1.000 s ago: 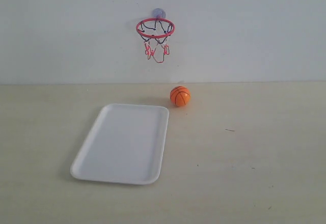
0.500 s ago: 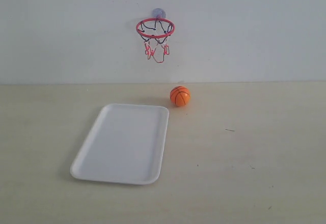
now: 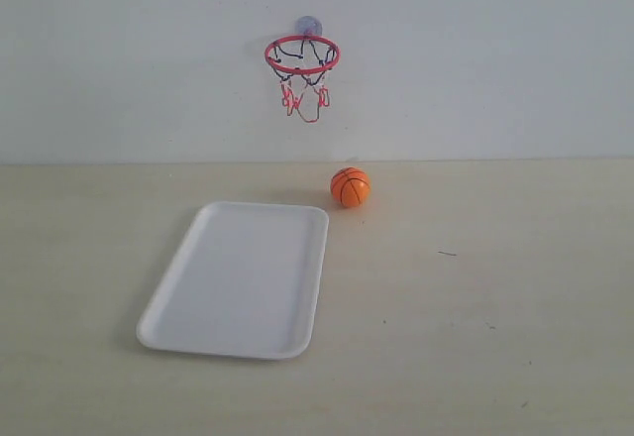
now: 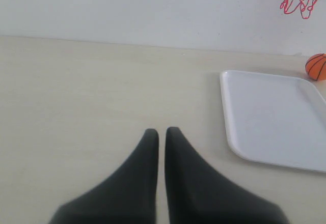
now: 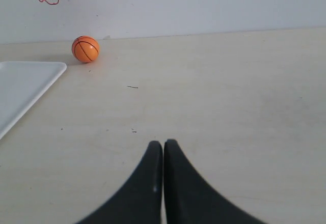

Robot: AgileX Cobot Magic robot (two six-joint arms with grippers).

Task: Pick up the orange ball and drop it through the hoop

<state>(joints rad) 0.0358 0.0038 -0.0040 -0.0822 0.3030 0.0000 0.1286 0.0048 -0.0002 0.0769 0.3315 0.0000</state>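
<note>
The orange ball [image 3: 350, 187] rests on the table near the back wall, just past the far right corner of the white tray. It also shows in the right wrist view [image 5: 85, 49] and at the edge of the left wrist view [image 4: 317, 66]. The hoop [image 3: 302, 55], red ring with black-and-red net, hangs on the wall by its suction cup, above and slightly left of the ball. Neither arm appears in the exterior view. My left gripper [image 4: 161, 131] and my right gripper [image 5: 163, 143] are both shut and hold nothing, far from the ball.
A white rectangular tray [image 3: 178, 307] lies flat on the beige table, left of centre, below the hoop. The pale wall stands right behind the ball. A few small dark specks [image 3: 448, 253] mark the tabletop on the right.
</note>
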